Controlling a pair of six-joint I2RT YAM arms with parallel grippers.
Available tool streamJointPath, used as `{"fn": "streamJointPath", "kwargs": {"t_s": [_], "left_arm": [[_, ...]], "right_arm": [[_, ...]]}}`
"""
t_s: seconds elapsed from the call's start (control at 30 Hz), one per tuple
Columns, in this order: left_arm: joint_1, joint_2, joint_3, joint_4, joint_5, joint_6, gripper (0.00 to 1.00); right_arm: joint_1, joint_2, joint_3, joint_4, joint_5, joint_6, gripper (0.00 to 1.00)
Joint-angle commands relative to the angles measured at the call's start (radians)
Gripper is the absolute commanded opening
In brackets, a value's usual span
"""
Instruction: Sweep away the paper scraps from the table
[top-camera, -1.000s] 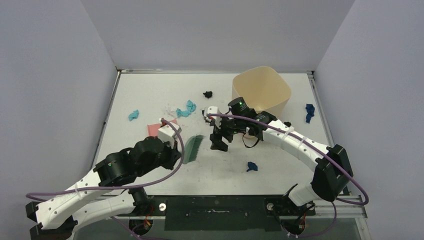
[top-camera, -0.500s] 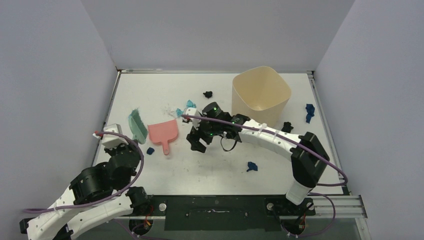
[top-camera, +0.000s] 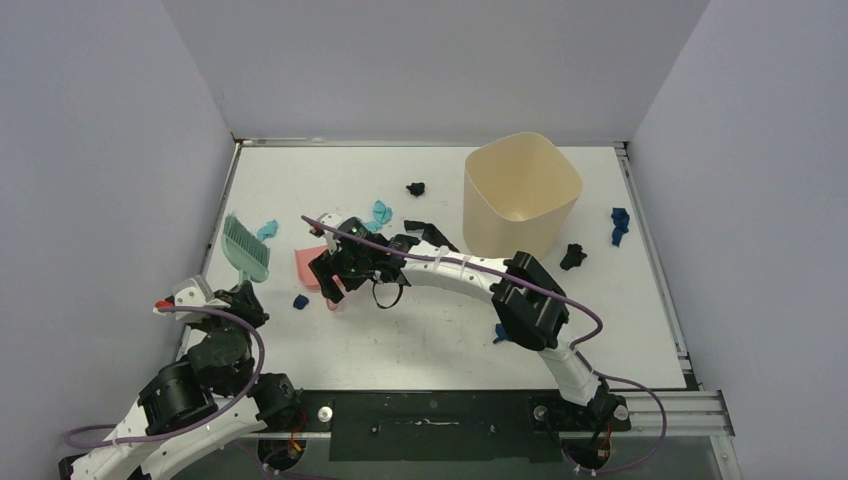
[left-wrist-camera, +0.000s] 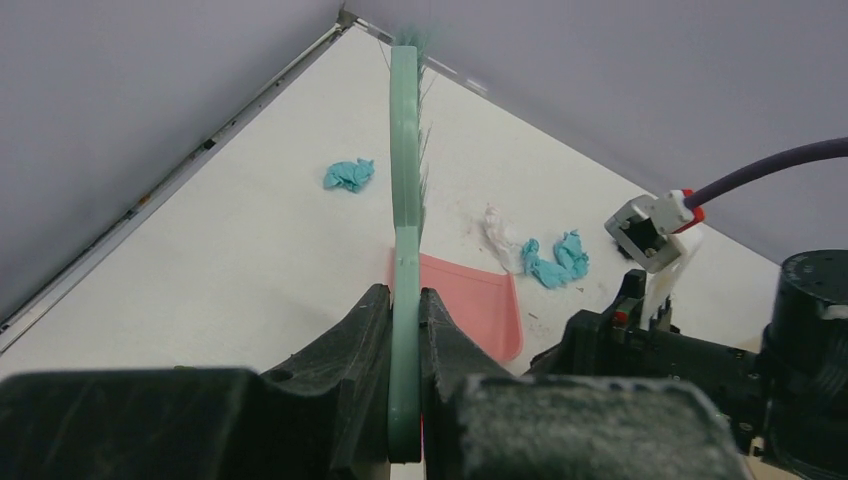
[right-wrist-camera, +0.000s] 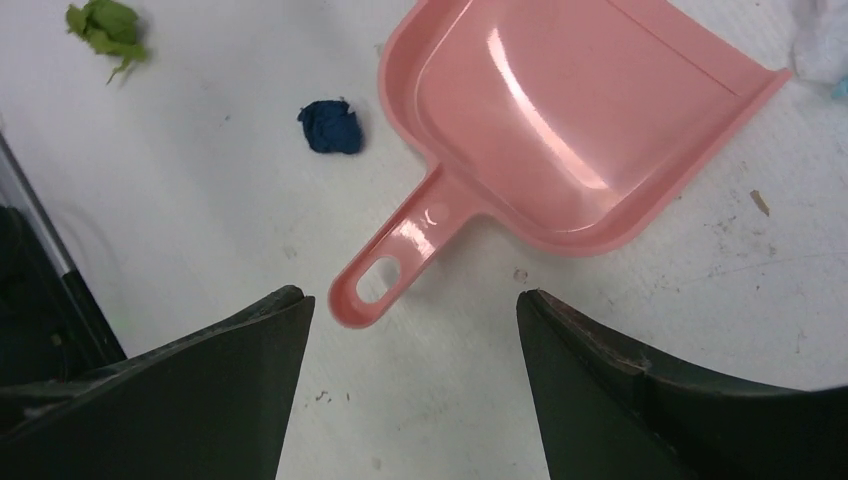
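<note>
- Top external view: one green brush (top-camera: 245, 248) is held up in the air; one pink dustpan (top-camera: 308, 266), one beige bin (top-camera: 521, 190) and at least eight paper scraps (top-camera: 380, 215) lie scattered on the table (top-camera: 300, 180).
- By colour there are two teal scraps (top-camera: 266, 231), three dark blue scraps (top-camera: 300, 301), three black scraps (top-camera: 415, 188) and one white scrap (left-wrist-camera: 495, 225).
- The left gripper (left-wrist-camera: 405, 310) is clamped on the brush handle. The brush head points toward the far-left corner and sits by the left edge, with one teal scrap close beside it.
- The right gripper (right-wrist-camera: 410, 300) has its jaws spread wide, one on each side of the dustpan handle, holding nothing.
- One dark blue scrap lies just beside the dustpan where the handle joins the pan, apart from it.
- The white scrap and the other teal one lie just past the dustpan's open mouth.
- Another dark blue scrap is near the right edge, and a third is toward the near edge, partly hidden by the right arm.
- Two black scraps lie left of the bin and the other on the bin's near-right side.
</note>
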Motion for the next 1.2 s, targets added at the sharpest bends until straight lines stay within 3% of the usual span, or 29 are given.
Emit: {"fn": "streamJointPath", "kwargs": {"t_s": [0.0,0.5,0.7,0.8,1.0,1.17], "left_arm": [[0.001,-0.036,-0.003,0.124,0.009,0.069,0.00],[-0.003,-0.003,-0.013,0.160,0.050,0.121,0.00],[-0.003,-0.008,-0.019,0.168,0.056,0.124,0.00],[-0.003,-0.008,-0.019,0.168,0.056,0.124,0.00],[-0.003,-0.004,-0.021,0.173,0.054,0.128,0.00],[-0.003,-0.002,-0.020,0.172,0.056,0.127,0.00]], "right_arm": [[0.015,0.035,0.075,-0.014,0.170,0.174,0.76],[0.043,0.097,0.102,0.004,0.106,0.213,0.75],[0.082,0.134,0.132,-0.034,0.218,0.225,0.73],[0.089,0.141,0.133,-0.048,0.246,0.232,0.70],[0.089,0.130,0.108,-0.051,0.283,0.239,0.54],[0.088,0.108,0.084,-0.060,0.321,0.207,0.49]]}}
